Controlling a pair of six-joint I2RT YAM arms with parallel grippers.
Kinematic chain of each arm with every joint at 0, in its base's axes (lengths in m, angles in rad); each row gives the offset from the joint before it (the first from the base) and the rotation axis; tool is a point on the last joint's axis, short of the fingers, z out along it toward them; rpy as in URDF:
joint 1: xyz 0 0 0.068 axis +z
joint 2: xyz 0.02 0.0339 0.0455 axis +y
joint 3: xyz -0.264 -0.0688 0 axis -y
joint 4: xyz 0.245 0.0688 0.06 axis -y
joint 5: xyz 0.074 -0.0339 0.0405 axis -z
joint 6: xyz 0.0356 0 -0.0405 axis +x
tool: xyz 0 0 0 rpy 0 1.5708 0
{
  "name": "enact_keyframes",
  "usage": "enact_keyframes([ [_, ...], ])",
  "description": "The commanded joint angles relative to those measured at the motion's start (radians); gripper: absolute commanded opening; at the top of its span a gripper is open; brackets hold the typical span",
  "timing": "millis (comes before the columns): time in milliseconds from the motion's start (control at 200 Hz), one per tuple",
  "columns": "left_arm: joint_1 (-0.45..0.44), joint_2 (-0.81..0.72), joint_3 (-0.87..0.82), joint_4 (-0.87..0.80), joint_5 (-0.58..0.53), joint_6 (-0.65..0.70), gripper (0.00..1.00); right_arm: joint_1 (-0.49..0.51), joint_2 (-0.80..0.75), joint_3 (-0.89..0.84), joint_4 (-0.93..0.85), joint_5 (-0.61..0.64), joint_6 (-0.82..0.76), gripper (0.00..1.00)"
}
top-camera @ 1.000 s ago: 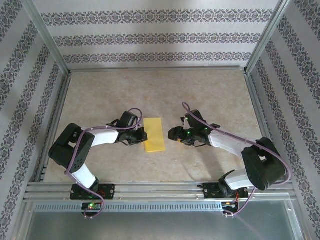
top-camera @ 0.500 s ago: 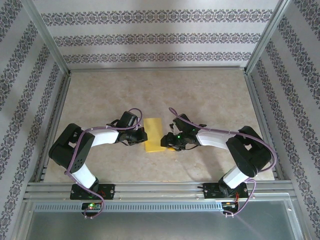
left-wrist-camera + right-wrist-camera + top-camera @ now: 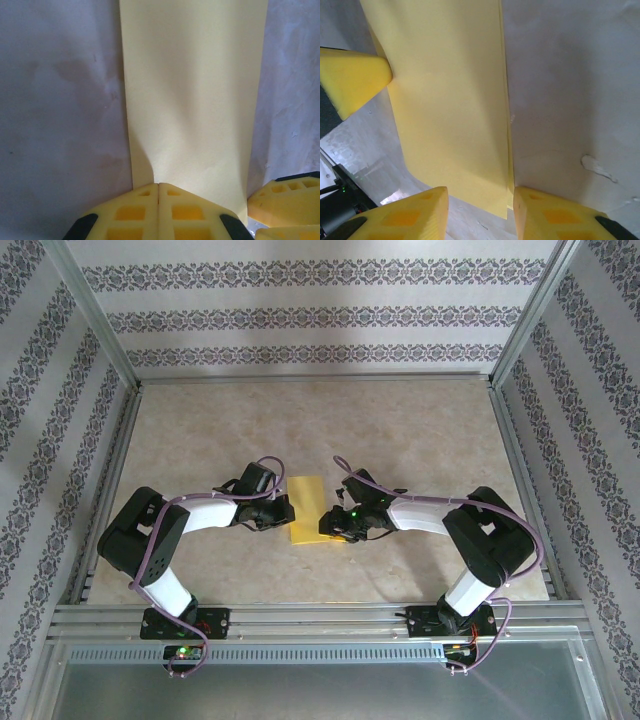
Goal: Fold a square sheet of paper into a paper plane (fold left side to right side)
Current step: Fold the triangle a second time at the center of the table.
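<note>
At the near right corner of the paper (image 3: 445,100), your right gripper (image 3: 480,192) stands spread, jaws astride the doubled edge; your left gripper (image 3: 158,187), pressed together, bears on the left edge. It lies halved mid table (image 3: 420,440) — first fold done, I judge — nose and wings left.

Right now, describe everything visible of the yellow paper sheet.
The yellow paper sheet is thin, plain, matte, folded into a narrow rectangle, two layers showing along its right edge. It lies on the beige table, slightly buckled where the shut left end effector meets its left edge. The right end effector, jaws parted, straddles the right edge.
</note>
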Motion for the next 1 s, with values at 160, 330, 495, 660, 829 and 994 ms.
enact_keyframes([
  [160, -0.012, 0.011, 0.008, -0.036, -0.016, 0.013, 0.06, 0.020, 0.036, 0.011, 0.098, -0.041, 0.045, 0.39],
  [330, -0.011, 0.012, 0.008, -0.036, -0.016, 0.013, 0.06, 0.017, 0.029, 0.015, 0.132, -0.038, 0.055, 0.39],
  [495, -0.010, 0.009, 0.009, -0.035, -0.015, 0.014, 0.05, 0.000, 0.030, 0.006, 0.159, -0.033, 0.061, 0.39],
  [660, -0.011, 0.007, 0.008, -0.033, -0.014, 0.015, 0.05, -0.022, 0.041, 0.003, 0.193, -0.039, 0.066, 0.39],
  [829, -0.013, 0.002, 0.005, -0.026, -0.013, 0.016, 0.05, -0.034, 0.078, 0.018, 0.223, -0.070, 0.077, 0.39],
  [994, -0.012, 0.001, 0.004, -0.020, -0.012, 0.014, 0.05, -0.045, 0.089, 0.017, 0.230, -0.059, 0.092, 0.39],
])
